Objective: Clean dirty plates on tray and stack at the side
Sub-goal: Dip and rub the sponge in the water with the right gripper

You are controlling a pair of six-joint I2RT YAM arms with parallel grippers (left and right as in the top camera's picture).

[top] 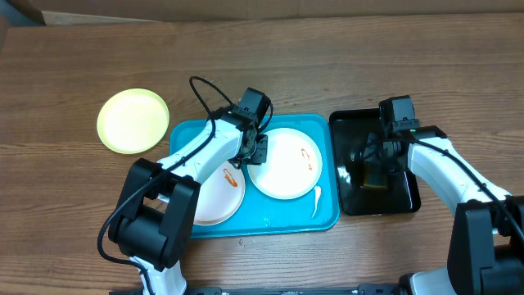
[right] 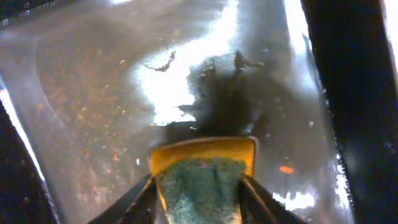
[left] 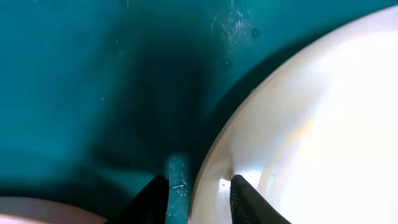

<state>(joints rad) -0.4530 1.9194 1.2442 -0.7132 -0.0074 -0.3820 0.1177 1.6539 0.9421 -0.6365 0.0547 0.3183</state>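
Two white plates [top: 286, 164] lie on the turquoise tray [top: 326, 215], each smeared orange; the yellow-green plate [top: 133, 121] sits apart on the tabletop [top: 65, 213]. Left tool [left: 199, 180] stands apart, astride one white plate's rim. Right tool [right: 198, 182] is clamped on a sponge [right: 205, 152] over the black tray [top: 405, 197]

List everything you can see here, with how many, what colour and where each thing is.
table: one, brown wood, under everything.
turquoise tray: one, turquoise, mid-table.
black tray: one, black, right of the turquoise tray.
white plates: two, white with orange smears, both in the turquoise tray, the second at lower left.
yellow-green plate: one, pale yellow-green, on the table left of the turquoise tray.
sponge: one, yellow with a green face, over the black tray.
left gripper: one, black fingers, open astride a white plate's rim.
right gripper: one, black fingers, shut on the sponge.
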